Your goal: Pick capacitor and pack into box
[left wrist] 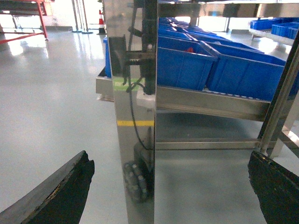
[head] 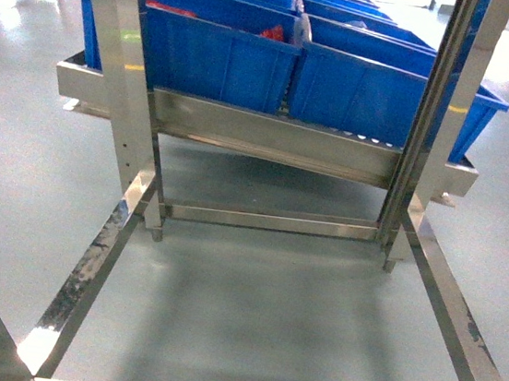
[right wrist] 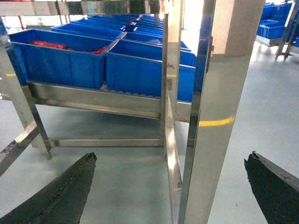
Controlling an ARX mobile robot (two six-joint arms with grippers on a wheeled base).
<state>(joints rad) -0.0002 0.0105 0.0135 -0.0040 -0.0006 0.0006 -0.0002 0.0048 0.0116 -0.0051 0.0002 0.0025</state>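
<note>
Our left hand (left wrist: 170,186) and right hand (right wrist: 170,186) both hang with fingers apart, holding nothing, above the floor (head: 257,321). Blue bins (head: 225,52) sit on the steel rack (head: 270,137) beyond. We see no box or capacitor.

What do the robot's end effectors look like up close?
Only the finger pads show. The left end effector has two dark, almost black, curved fingers with a rough, worn matte surface. The right end effector looks the same: dark, tapered fingers with scuffed edges. Arms, cables and markings are out of view.
</note>
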